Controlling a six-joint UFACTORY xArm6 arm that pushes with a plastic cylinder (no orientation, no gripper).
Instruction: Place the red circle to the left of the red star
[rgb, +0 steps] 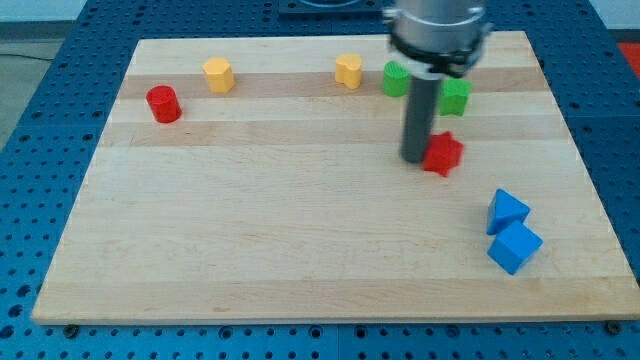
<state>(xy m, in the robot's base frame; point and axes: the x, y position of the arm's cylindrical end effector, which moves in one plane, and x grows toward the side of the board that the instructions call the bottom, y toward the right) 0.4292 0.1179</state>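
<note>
Blue blocks nearest; my tip touching red star.

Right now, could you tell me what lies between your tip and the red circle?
In the camera view, only bare board lies between my tip and the red circle; the yellow blocks sit above that line.

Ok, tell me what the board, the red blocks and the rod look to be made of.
The board looks like pale wood with a smooth finish: lengthwise grain and joined strips show. The red circle and red star seem to be painted wood or plastic; flat, even colour leaves it open. The rod looks like dark matt rubber or plastic, without shine; my tip rests just left of the star.
</note>
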